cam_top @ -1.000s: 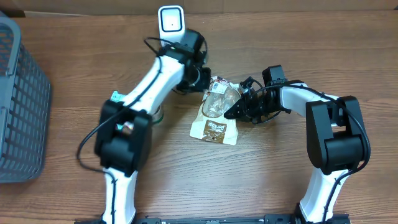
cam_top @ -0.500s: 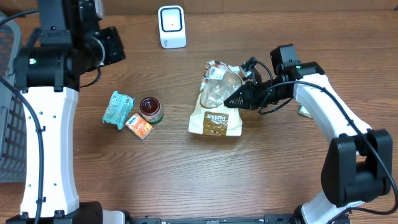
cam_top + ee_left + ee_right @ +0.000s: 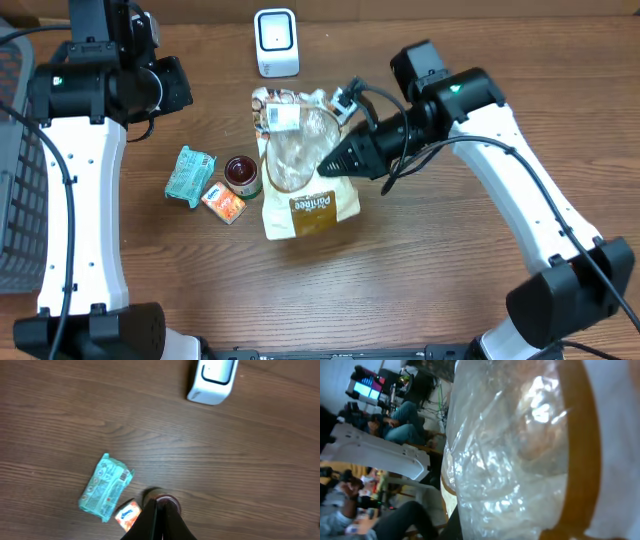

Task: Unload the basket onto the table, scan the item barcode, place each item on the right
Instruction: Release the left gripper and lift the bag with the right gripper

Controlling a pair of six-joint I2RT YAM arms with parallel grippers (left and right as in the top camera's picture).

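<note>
Trouble, as I judged it, lay mostly in my grip.

From overhead, my right claw (image 3: pixel 335 165) was pinched tight on the right edge of the bag (image 3: pixel 300 170), a clear pouch with a brown band. The bag hung in front of the scanner (image 3: pixel 275 42) but apart from it, and seemed lifted off the table (image 3: pixel 450 290), though I could not be sure from above. A white label (image 3: pixel 281 117) near its top edge faced upward rather than toward the scanner's window, so a read could fail unless I turned it. Holding thin film by one side, the pouch could sag, swing or slide out. Its lower left corner hung just beside the jar (image 3: pixel 243 175), and a careless sweep could knock that over.

From the left wrist, my left claw (image 3: pixel 157 520) was closed with nothing in it, hovering over the jar, with the teal packet (image 3: pixel 105 487) and the orange packet (image 3: pixel 129 512) beside it and the scanner up at the far edge. That arm was well clear of the bag, so I expected no clash there.

From the right wrist, crinkled shiny plastic filled the right part of the view and my own fingers were hidden. Such glare and creases could spoil a scan if they crossed the code.
</note>
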